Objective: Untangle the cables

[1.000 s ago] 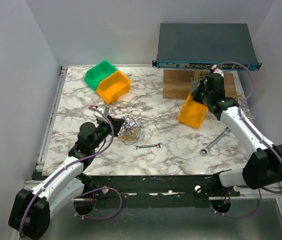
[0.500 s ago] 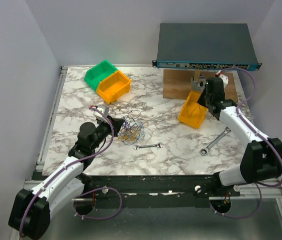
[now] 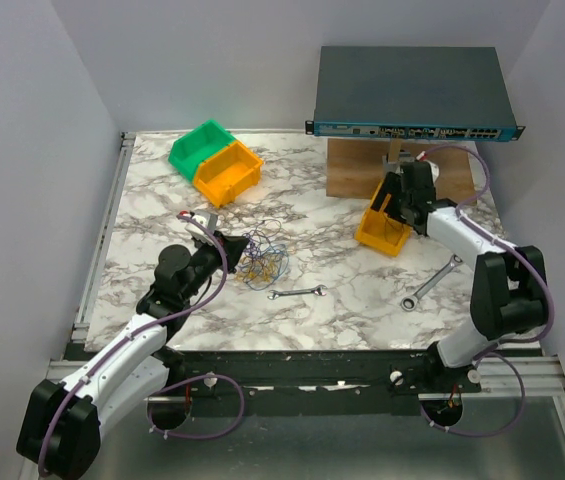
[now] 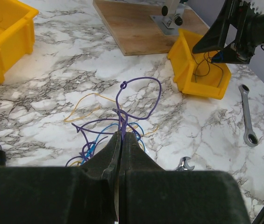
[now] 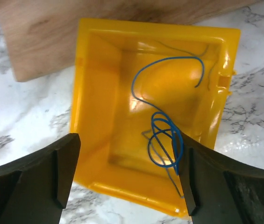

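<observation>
The cables (image 3: 262,255) lie in a curly tangle on the marble, left of centre. My left gripper (image 3: 230,243) is at the tangle's left edge. In the left wrist view, that left gripper (image 4: 121,135) is shut on a purple cable (image 4: 141,91) that loops upward. Blue cables (image 4: 92,144) and a yellow cable (image 4: 82,109) spread beneath it. My right gripper (image 3: 392,200) hovers over a yellow bin (image 3: 377,235). In the right wrist view, the right gripper (image 5: 127,158) stands open. A coiled blue cable (image 5: 162,137) lies loose in the bin (image 5: 99,93), against the right finger (image 5: 202,182).
A green bin (image 3: 200,145) and a second yellow bin (image 3: 229,170) sit at the back left. A network switch (image 3: 412,95) sits above and behind a wooden board (image 3: 357,170) at the back right. Two wrenches lie near the front, one (image 3: 297,293) in the middle and one (image 3: 432,281) on the right.
My right gripper has moved down over the yellow bin and its jaws have opened. The left gripper and the tangle have not moved.
</observation>
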